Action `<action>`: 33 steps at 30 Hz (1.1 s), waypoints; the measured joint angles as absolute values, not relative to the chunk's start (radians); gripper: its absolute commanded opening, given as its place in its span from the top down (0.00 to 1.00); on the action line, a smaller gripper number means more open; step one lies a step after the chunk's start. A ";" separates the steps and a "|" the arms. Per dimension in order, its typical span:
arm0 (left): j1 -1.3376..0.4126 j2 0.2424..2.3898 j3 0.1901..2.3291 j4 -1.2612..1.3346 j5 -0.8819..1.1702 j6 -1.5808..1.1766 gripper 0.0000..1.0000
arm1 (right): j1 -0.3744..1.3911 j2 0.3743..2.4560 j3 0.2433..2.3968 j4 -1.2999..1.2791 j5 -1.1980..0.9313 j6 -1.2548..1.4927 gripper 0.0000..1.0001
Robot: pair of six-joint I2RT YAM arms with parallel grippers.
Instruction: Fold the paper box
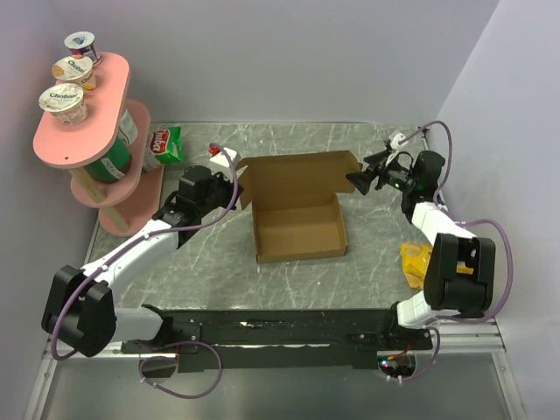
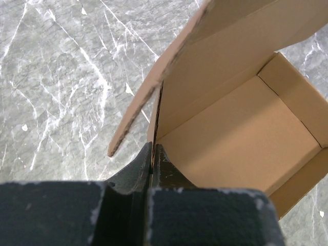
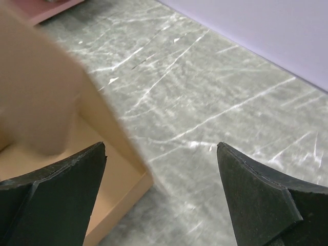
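The paper box [image 1: 297,229] lies in the middle of the table as a shallow brown tray, its lid [image 1: 299,178] raised along the far side. My left gripper [image 1: 236,188] is shut on the flap at the lid's left end; in the left wrist view its fingertips [image 2: 153,149] pinch the cardboard edge, with a side flap [image 2: 143,97] sticking up beyond them. My right gripper [image 1: 363,180] hovers open just off the lid's right corner. In the right wrist view its gripper [image 3: 161,148] frames bare table, with the box corner [image 3: 120,174] and a blurred flap [image 3: 36,97] at the left.
A pink three-tier shelf [image 1: 80,131] with yogurt cups [image 1: 65,101] stands at the far left, a green can [image 1: 112,157] under it. A snack bag [image 1: 164,144] lies near the back. A yellow packet [image 1: 416,261] sits by the right arm. Walls close the back and right.
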State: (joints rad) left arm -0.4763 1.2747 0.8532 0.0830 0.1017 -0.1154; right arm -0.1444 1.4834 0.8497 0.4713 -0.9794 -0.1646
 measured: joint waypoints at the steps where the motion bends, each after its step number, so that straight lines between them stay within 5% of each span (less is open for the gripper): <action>1: -0.476 1.275 0.853 0.083 0.101 -0.115 0.99 | -0.142 1.497 0.865 0.471 -0.982 -0.165 0.09; 6: -0.474 1.277 0.859 0.077 0.101 -0.115 0.99 | -0.118 1.515 0.892 0.478 -1.000 -0.166 0.45; 15: -0.470 1.318 0.932 0.010 0.070 -0.149 0.99 | -0.010 1.436 0.786 0.487 -0.895 -0.156 0.75; 24: -0.442 1.370 0.997 -0.039 -0.053 -0.251 0.99 | 0.274 1.223 0.714 0.449 -0.458 -0.183 0.78; 29: -0.442 1.371 0.993 -0.027 -0.060 -0.303 0.99 | 0.342 1.201 0.705 0.445 -0.280 -0.167 0.91; 33: -0.442 1.370 0.960 0.030 -0.052 -0.335 0.99 | 0.378 1.215 0.705 0.435 -0.143 -0.136 0.92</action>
